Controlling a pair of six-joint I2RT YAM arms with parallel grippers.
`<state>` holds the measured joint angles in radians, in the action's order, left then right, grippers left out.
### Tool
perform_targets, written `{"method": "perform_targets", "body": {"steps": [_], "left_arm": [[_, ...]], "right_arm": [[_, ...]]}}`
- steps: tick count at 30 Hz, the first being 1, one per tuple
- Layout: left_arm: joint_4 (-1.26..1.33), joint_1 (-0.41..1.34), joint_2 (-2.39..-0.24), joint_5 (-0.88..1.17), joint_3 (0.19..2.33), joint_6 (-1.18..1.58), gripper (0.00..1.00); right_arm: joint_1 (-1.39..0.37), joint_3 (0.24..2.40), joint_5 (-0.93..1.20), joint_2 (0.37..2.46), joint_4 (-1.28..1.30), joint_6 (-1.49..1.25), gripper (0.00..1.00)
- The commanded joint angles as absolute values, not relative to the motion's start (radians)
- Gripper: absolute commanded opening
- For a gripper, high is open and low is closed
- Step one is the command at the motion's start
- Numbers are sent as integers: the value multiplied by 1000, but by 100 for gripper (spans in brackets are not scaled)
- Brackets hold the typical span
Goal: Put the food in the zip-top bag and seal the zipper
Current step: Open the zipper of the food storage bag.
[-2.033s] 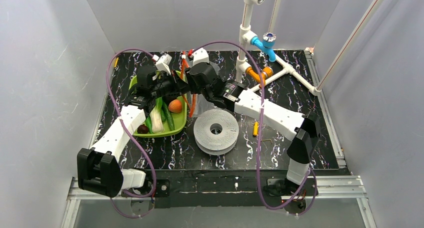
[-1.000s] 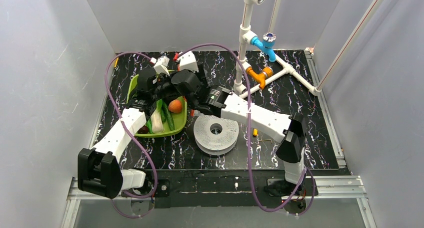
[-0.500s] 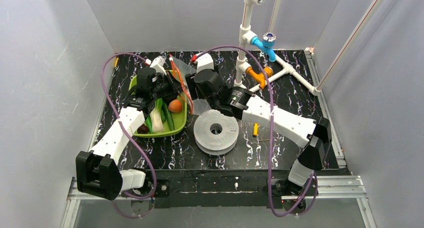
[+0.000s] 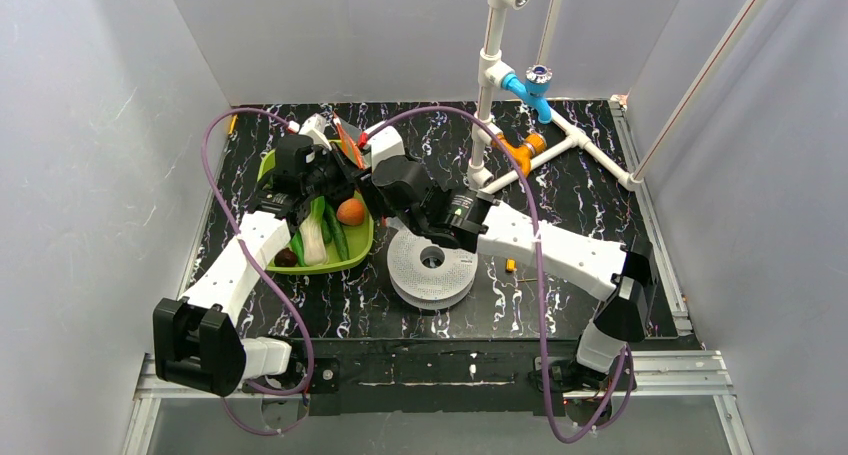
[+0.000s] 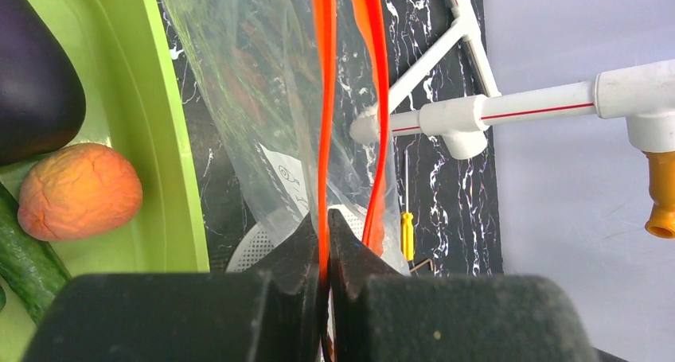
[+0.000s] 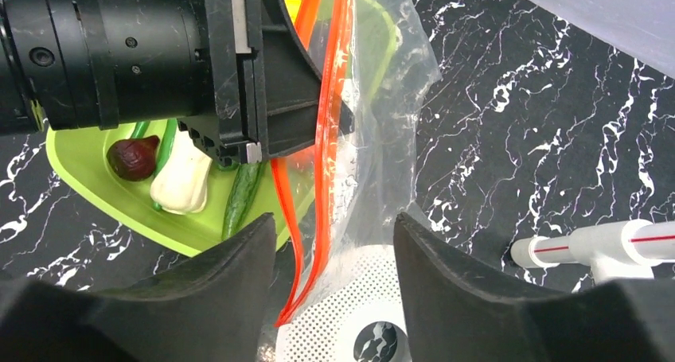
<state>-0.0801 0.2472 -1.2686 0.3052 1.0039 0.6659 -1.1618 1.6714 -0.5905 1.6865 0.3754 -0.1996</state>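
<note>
left gripper (image 5: 325,243) clenched on one lip of the zipper (image 5: 322,99). right gripper (image 6: 334,223) spread wide, grasping nothing, the second lip just ahead of it. zip-top bag (image 5: 255,99) hangs between green tray (image 5: 159,139) and perforated disc (image 6: 350,314). food (image 4: 320,230) lies in the tray: glossy eggplant (image 5: 32,83), wrinkled round fruit (image 5: 79,191). risk: the thin, slick, crinkly film slips the pinch, or the right gripper closes on both lips and the mouth stays shut.

Lime-green tray (image 5: 171,139). Clear zip-top bag (image 5: 247,99), orange-red zipper (image 5: 322,99). Dark purple eggplant (image 5: 32,91), orange fruit (image 5: 79,191), dark green cucumber (image 5: 24,254). Black table (image 6: 517,83), white marble veins. White hole-dotted disc (image 4: 447,277). White pipe (image 4: 490,35), blue valve (image 4: 530,85), orange fitting (image 4: 515,153).
</note>
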Motion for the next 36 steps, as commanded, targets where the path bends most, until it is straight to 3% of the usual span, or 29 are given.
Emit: {"method": "perform_targets", "body": {"steps": [1,11,19,21,25,36], "left_arm": [[-84,249,-1259,295,1043,662,0],[-84,249,-1252,298,1043,655,0],[-87,249,-1255,299,1045,651,0],[-88,249,-1256,299,1045,651,0],[-89,249,-1258,302,1047,651,0],[-90,249,-1258,303,1047,648,0]], "right_arm": [[-1161,1671,-569,1695,316,-121,58],[-1161,1719,-556,1773,344,-89,54],[-1163,1756,-641,1802,382,-78,41],[-1163,1750,-624,1780,376,-86,43],[-1163,1739,-588,1738,367,-108,56],[-1161,1733,-574,1715,342,-112,56]]}}
